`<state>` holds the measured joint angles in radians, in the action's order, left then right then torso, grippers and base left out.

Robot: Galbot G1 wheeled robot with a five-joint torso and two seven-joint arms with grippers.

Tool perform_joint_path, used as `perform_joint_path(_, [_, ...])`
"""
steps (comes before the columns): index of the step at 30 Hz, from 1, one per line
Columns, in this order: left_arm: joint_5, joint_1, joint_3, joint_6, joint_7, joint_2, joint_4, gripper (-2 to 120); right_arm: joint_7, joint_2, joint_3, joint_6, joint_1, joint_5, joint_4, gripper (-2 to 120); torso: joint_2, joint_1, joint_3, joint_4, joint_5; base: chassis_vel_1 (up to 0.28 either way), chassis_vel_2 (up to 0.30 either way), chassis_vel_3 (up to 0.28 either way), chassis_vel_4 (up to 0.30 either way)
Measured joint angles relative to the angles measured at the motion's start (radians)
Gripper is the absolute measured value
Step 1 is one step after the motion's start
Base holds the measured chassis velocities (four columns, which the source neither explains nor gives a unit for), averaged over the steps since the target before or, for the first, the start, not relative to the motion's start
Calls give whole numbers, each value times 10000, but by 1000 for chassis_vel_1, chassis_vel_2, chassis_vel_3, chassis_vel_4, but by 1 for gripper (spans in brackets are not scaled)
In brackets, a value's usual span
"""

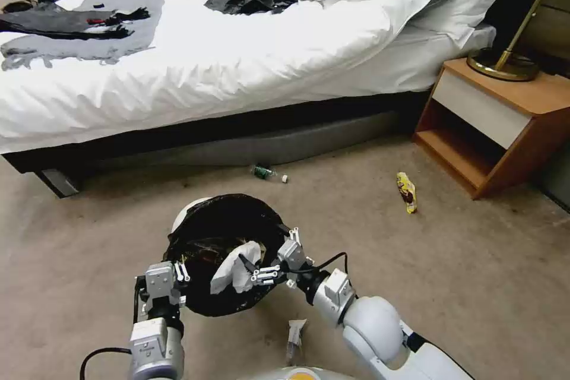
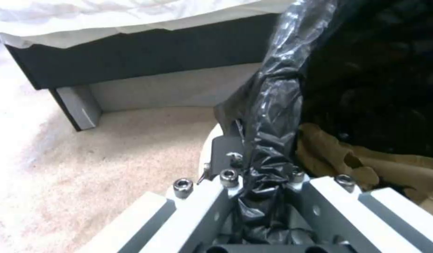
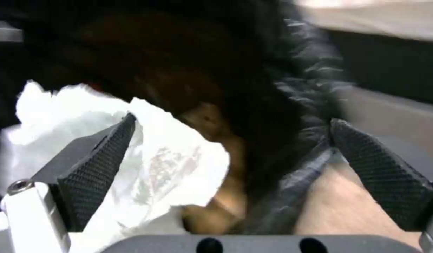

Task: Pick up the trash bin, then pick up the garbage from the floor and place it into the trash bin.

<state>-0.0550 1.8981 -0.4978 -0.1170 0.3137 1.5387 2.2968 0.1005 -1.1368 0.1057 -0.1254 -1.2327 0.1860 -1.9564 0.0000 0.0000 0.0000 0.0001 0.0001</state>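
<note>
- The trash bin [image 1: 222,249] sits tipped toward the robot, low in the middle of the head view, with its black bag liner [image 2: 272,116] folded over the rim and a bit of white wall peeking out at the far left.
- Left gripper [image 1: 178,276] is clamped on the near-left rim of the bin — in the left wrist view the liner is bunched up tight between its two fingers [image 2: 197,207].
- Right gripper [image 1: 270,267] is at the bin's mouth on the right side, jaws spread wide apart. The right wrist view shows one textured pad [image 3: 99,165] against the white paper scrap [image 3: 169,165] and the other pad off by the liner's edge, so nothing is pinched.
- That white paper [image 1: 237,267] is clinging to the right gripper's left finger over the bin opening, with something brown [image 3: 216,147] under it.
- Still on the carpet [image 1: 415,285]: a small green-labelled bottle [image 1: 264,172] near the bed base [image 1: 237,148], and a yellow snack wrapper [image 1: 407,191] near the wooden nightstand [image 1: 504,124].
- A pale crumpled scrap [image 1: 295,335] lies on the floor just this side of the bin, close to the robot's base.
</note>
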Motion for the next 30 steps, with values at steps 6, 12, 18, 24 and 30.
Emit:
perform_joint_path(6, [0,3,-2,5,-32,-7,0,0,-183,4,-90,-202,-49,49,-276,100,0,0,1,-1,-3,0,0,0,0])
perform_joint_path(12, [0,17,-4,21,-31,-13,-12,0,-278,-57,-217,-202,-106,38,-507,100,0,0,0,-1,-1,0,0,0,0])
perform_joint_path(18, [0,2,-3,22,-28,-23,-35,0,-290,-23,-385,-205,-168,58,-678,100,0,0,0,-1,-1,0,0,0,0])
perform_joint_path(24, [-2,-18,9,21,-24,-22,-51,0,-346,46,-514,-343,-267,161,-832,100,0,0,0,-1,-1,0,0,0,0])
perform_joint_path(30, [21,-20,1,22,-23,-25,-48,0,-346,19,-684,-347,-291,202,-730,100,0,0,0,-1,-1,0,0,0,0])
